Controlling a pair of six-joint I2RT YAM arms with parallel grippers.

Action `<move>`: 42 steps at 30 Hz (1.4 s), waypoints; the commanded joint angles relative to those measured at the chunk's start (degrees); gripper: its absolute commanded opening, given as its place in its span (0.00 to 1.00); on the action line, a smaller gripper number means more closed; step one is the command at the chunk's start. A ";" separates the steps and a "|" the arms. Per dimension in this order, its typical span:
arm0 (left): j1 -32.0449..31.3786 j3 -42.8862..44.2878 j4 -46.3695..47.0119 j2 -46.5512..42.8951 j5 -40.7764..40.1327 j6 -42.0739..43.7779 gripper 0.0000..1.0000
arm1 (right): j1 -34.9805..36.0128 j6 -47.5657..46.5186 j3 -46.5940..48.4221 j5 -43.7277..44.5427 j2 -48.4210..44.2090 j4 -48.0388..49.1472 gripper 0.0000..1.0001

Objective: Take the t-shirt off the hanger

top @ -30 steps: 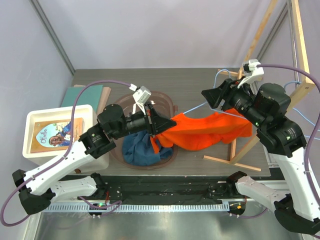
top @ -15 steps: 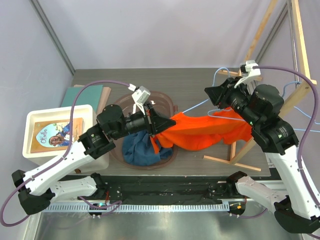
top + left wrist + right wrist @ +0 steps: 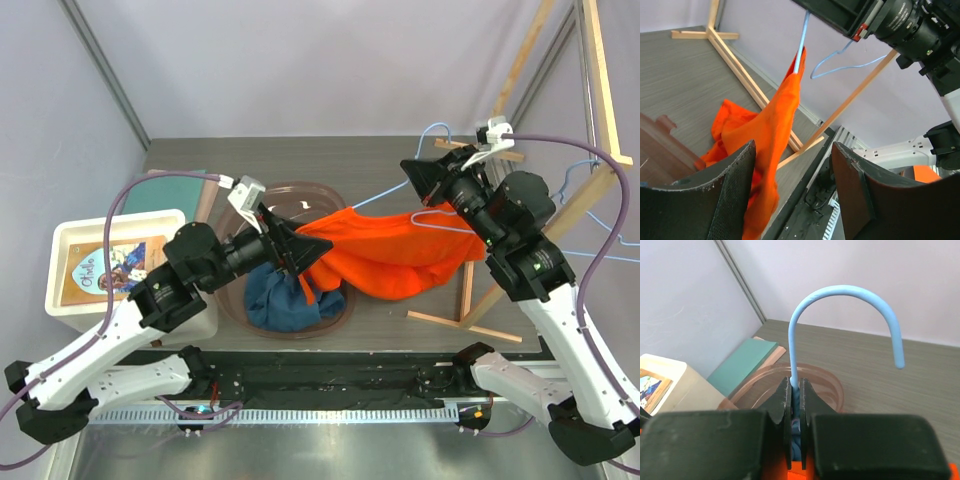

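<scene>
Below hanger (image 3: 840, 290) hook: right tool (image 3: 795, 387) pinching neck. Left of hanger: left tool (image 3: 792, 160) spread around t-shirt (image 3: 400, 255) edge. Advise: clamp edge, draw away from hanger.

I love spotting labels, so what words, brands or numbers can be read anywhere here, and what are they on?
On the book cover in the white bin: a cursive title, too small to read for sure.
On the right arm's black housing, seen from the left wrist: white print, too blurred to read.
On the orange t-shirt and the blue hanger: no text visible.
</scene>
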 commanded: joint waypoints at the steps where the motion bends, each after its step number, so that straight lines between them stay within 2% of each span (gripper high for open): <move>1: -0.39 -1.13 -5.07 -2.97 -3.08 0.44 0.63 | 0.26 -2.76 0.40 -2.49 -1.79 11.11 0.01; 6: -0.30 -0.52 -10.08 -3.24 -3.88 0.44 0.63 | 0.26 -4.71 -2.68 -1.00 -4.78 16.46 0.01; 9: -0.30 -0.69 -10.70 -3.85 -5.44 0.27 0.58 | 0.26 -5.67 -3.03 -1.61 -4.96 18.49 0.01; 14: -0.30 -0.52 -11.49 -5.08 -7.83 0.70 0.45 | 0.26 -6.20 -2.59 -0.83 -4.17 19.90 0.01; 17: -0.30 1.06 -14.74 -4.99 -9.32 1.76 0.24 | 0.26 -5.77 -1.98 0.76 -3.47 20.70 0.01; 18: -0.30 2.19 -15.36 -4.82 -10.20 2.11 0.13 | 0.26 -5.68 -1.02 1.02 -3.03 20.00 0.01; 20: -0.39 3.34 -16.67 -4.90 -11.17 2.29 0.00 | 0.26 -5.41 0.04 0.85 -1.80 19.38 0.01; 27: -0.30 6.69 -19.93 -9.46 -23.73 2.37 0.00 | 0.26 -4.97 0.74 2.43 -0.48 19.29 0.01; 31: -0.30 5.11 -19.93 -15.09 -31.64 1.76 0.00 | 0.35 -5.23 0.40 3.48 -0.48 18.76 0.01; 35: -0.30 1.60 -19.23 -21.50 -38.23 1.67 0.00 | 0.26 -3.75 -0.74 9.44 -1.18 19.02 0.01; 38: -0.30 -0.25 -20.46 -23.27 -38.51 1.41 0.00 | 0.26 0.55 -1.62 14.19 -1.97 19.55 0.01; 42: -0.39 -1.31 -22.31 -22.40 -37.02 -0.78 0.00 | 0.26 5.92 -2.24 12.72 -2.41 21.92 0.01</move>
